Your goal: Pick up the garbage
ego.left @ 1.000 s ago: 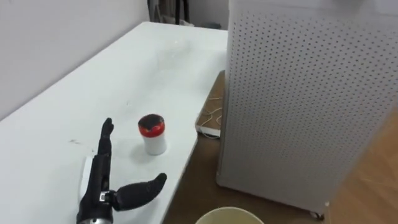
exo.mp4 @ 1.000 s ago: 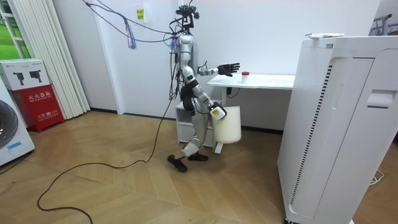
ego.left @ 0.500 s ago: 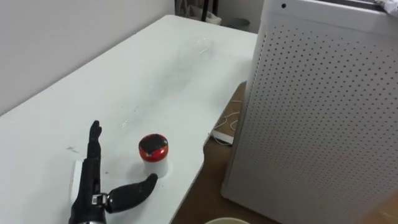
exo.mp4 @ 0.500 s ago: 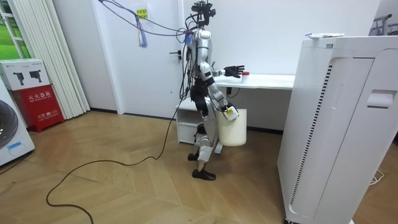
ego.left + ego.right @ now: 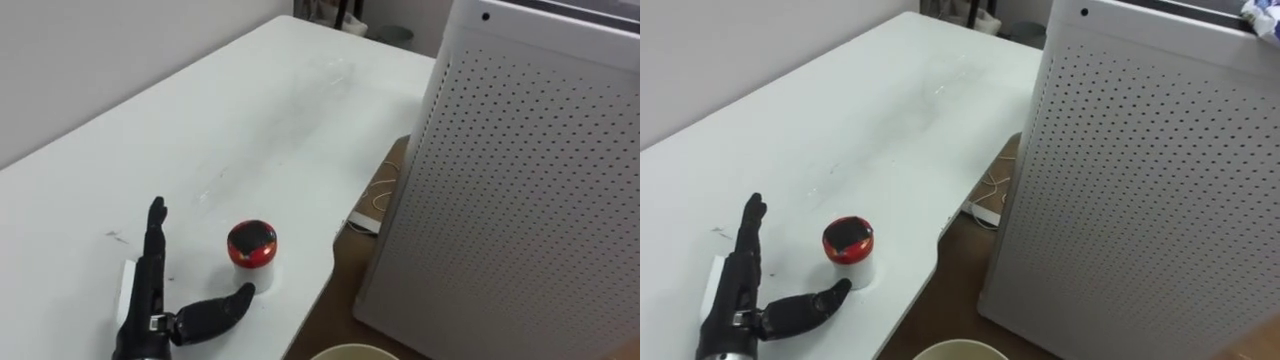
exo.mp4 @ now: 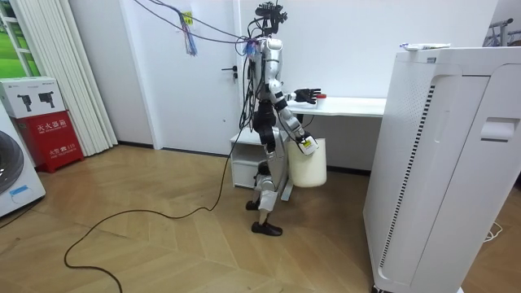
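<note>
The robot is standing at the end of a white tabletop (image 5: 230, 120), as the room view is showing, and reaching its left arm out over it. The left hand (image 5: 150, 300) is lying low over the near part of the tabletop. Its fingers (image 5: 155, 235) are stretching straight along the surface and its thumb (image 5: 215, 308) is spreading out to the right, so the hand is wide open and holding nothing.

A small white jar with a red lid (image 5: 251, 245) is standing upright on the tabletop close to its right edge, in the gap between the thumb and the fingers. The thumb tip is sitting just beside the jar's base, and whether it is touching cannot be told.

In the room view the right hand (image 6: 307, 145) is hanging low beside the robot's hip, at the top of a cream bin (image 6: 308, 167). It is holding the bin off the floor. The bin's rim (image 5: 360, 352) is showing past the tabletop's right edge, near a tall white perforated cabinet (image 5: 520, 190) standing on the floor.
</note>
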